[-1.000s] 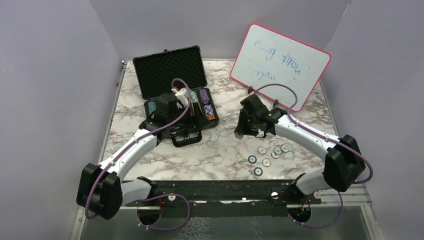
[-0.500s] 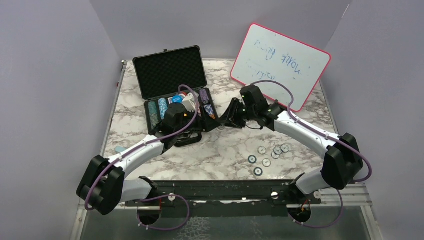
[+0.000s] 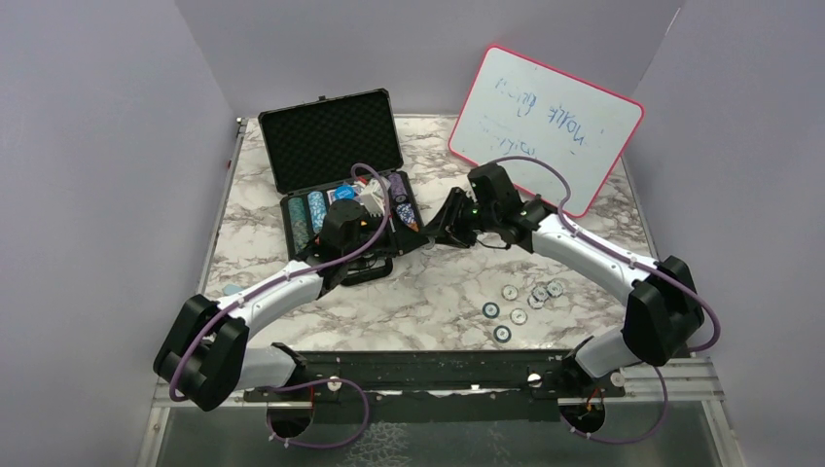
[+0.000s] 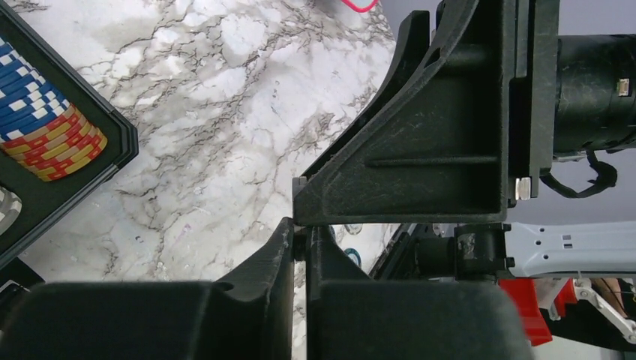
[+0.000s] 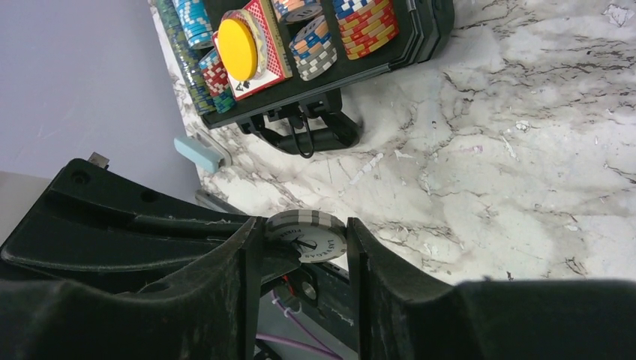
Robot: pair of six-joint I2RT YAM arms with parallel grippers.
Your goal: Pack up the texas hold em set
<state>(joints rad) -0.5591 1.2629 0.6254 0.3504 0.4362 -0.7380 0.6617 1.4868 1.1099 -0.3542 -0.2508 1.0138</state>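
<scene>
Poker chip, grey and white, is pinched by its rim between the fingers of the right gripper. That gripper hangs over bare table just off the right side of the case.

In the top view the case lies to the left of the right gripper, at upper left of centre. Its lid is propped open toward the back wall and its handle points toward the arms. The chip slots run front to back, from the handle side to the hinge side. The held chip therefore probably has to travel left and go in on edge to join a row.

The right arm carries the chip. The left gripper hovers at the near right corner of the case, fingers closed on the chip as well. Its wrist view shows a right finger directly ahead and very close, so the two tools are crowded and could bump.

Inside the case, the right wrist view shows several rows of chips standing on edge, blue, red and yellow among them. A yellow button rests on a red-backed card deck.

A handful of loose chips lie flat on the table at lower right of centre, well apart from the case and nearer the right arm. A pink-framed whiteboard leans at upper right.
</scene>
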